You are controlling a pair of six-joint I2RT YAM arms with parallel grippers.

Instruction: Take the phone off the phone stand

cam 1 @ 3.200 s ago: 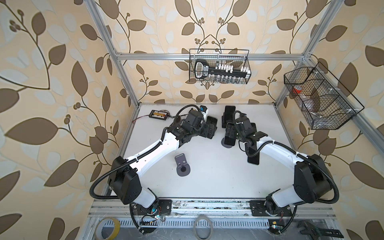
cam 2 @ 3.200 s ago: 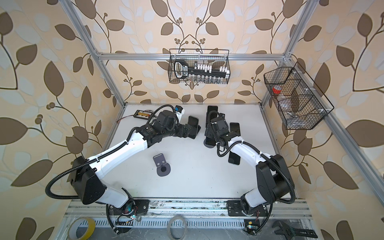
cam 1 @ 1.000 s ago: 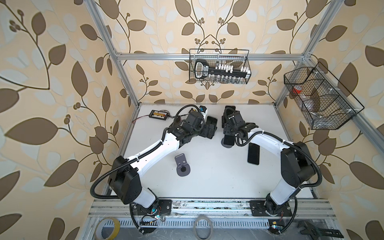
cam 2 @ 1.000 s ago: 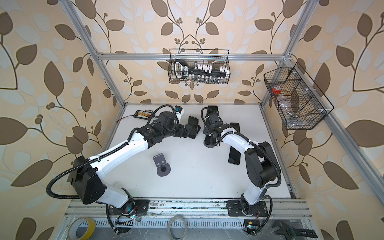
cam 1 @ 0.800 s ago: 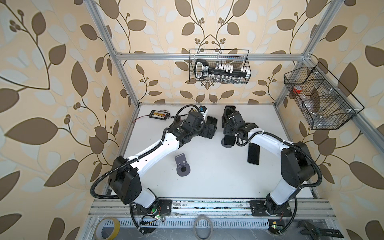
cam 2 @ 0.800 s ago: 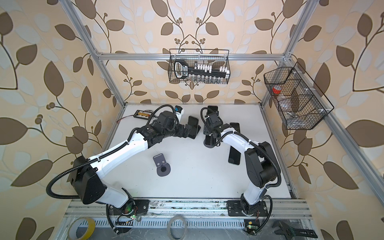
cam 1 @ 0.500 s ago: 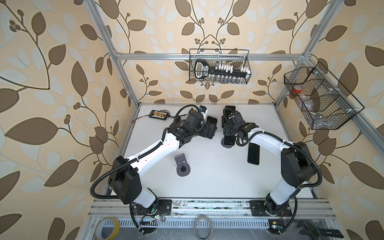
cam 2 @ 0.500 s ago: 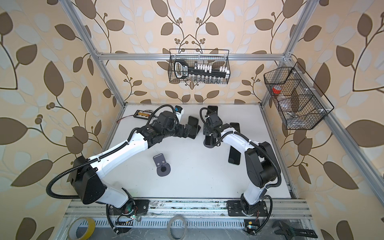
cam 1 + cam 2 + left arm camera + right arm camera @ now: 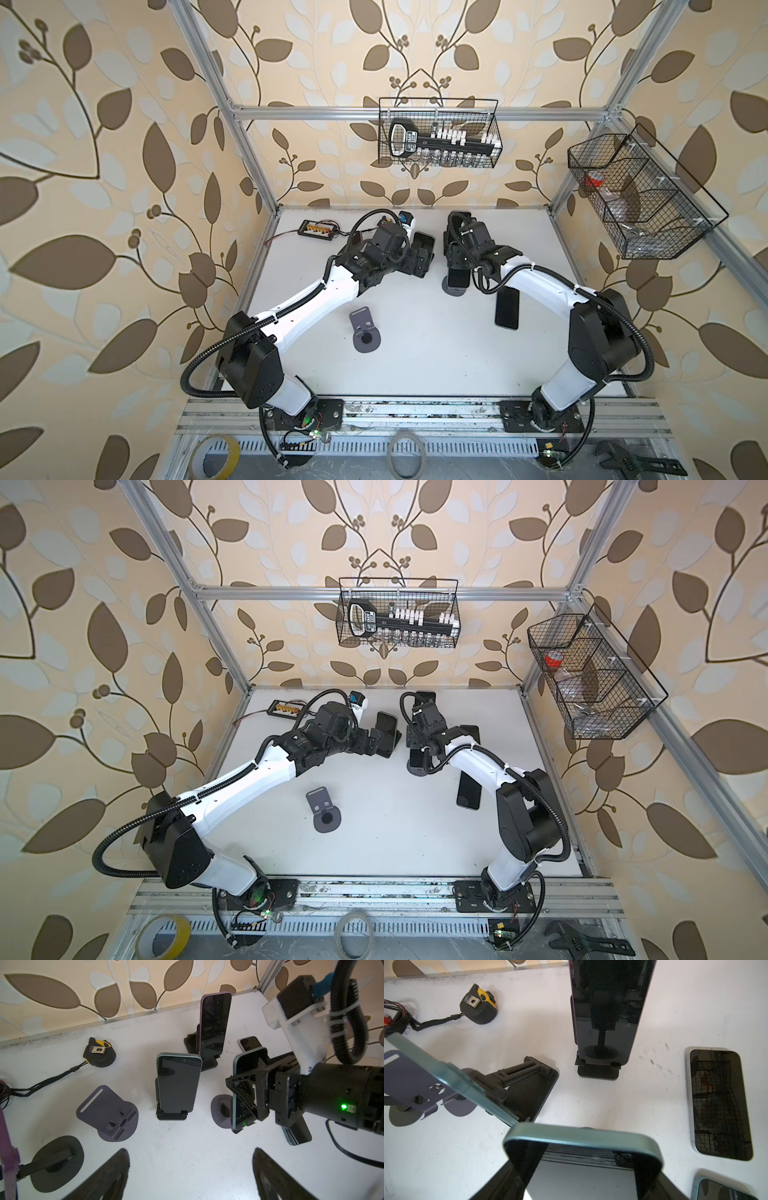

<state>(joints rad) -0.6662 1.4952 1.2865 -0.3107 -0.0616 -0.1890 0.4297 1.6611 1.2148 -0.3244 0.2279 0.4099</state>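
A teal-edged phone [image 9: 249, 1061] stands upright at its grey phone stand [image 9: 218, 1109], behind the table's middle. My right gripper [image 9: 584, 1150] is shut on it: its two black fingers press the phone's long sides just under the top edge [image 9: 581, 1136]. In both top views this gripper [image 9: 457, 259] covers the phone from above, and only the phone's lower part and the stand's round base [image 9: 455, 289] show. Whether the phone's foot still sits in the stand I cannot tell. My left gripper [image 9: 190, 1169] hangs open and empty to the left, pointing at the phones [image 9: 417, 259].
Another teal phone [image 9: 178, 1084] and a purple phone [image 9: 215, 1024] stand on black stands nearby. Two phones lie flat at the right [image 9: 718, 1103] [image 9: 507, 307] [image 9: 720, 1190]. An empty grey stand [image 9: 363, 328] sits mid-table. A tape measure [image 9: 98, 1053] and a cable board [image 9: 318, 228] lie at the back left.
Over three seconds the right arm shifted a little and its gripper settled round the phone. In the last second the jaws closed slightly. The left arm stayed still.
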